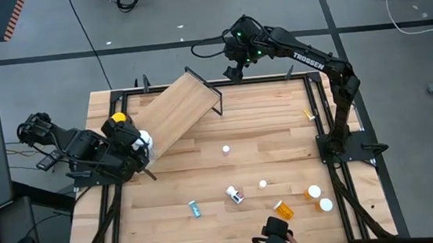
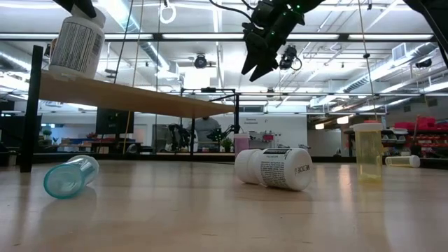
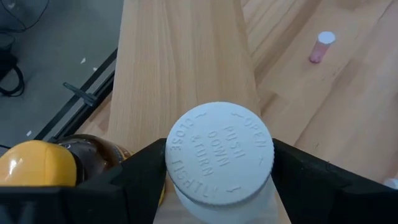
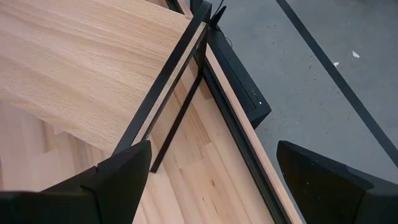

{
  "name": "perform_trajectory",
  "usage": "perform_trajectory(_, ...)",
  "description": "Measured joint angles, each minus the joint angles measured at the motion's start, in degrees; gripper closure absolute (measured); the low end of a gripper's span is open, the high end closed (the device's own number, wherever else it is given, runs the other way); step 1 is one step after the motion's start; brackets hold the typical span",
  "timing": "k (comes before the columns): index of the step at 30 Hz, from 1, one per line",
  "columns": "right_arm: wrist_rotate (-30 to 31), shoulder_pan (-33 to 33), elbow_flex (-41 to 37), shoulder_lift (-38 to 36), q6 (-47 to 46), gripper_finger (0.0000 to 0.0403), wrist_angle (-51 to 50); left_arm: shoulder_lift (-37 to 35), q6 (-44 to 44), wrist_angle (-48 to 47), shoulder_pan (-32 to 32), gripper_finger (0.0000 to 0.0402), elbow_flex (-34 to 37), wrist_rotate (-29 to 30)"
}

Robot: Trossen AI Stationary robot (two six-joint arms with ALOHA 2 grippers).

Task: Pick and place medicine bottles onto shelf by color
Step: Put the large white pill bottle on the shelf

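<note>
Where shelf begins: white-capped bottle between left claw fingers

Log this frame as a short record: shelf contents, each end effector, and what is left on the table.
shelf: yellow-lidded jar and white-capped bottle at one end
left end effector: fingers on either side of the white-capped bottle on the shelf
right end effector: open, empty, raised over the shelf's other end
table: several small bottles left, including a teal vial on its side and an orange vial
</note>
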State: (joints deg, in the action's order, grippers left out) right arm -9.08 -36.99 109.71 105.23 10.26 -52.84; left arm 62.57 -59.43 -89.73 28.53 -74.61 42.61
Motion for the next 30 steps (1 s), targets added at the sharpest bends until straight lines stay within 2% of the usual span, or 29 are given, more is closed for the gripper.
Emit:
perform_trajectory(8,-0.12,0.04,0.01,0.00,0.42,0.0046,0.00,0.00,0.01,0.00,0.00,0.0127,-0.04,0.37)
perform_trajectory(19,-1.09,0.13,0.00,0.00,0.44,0.0046,0.00,0.02,0.05,-0.32,0.00,0.0127,-5.47,0.38)
perform_trajectory(30,-1.11,0.26,0.00,0.00,0.42,0.0046,-0.87,0.02,-1.62,-0.24,0.00,0.0127,0.66,-2.14)
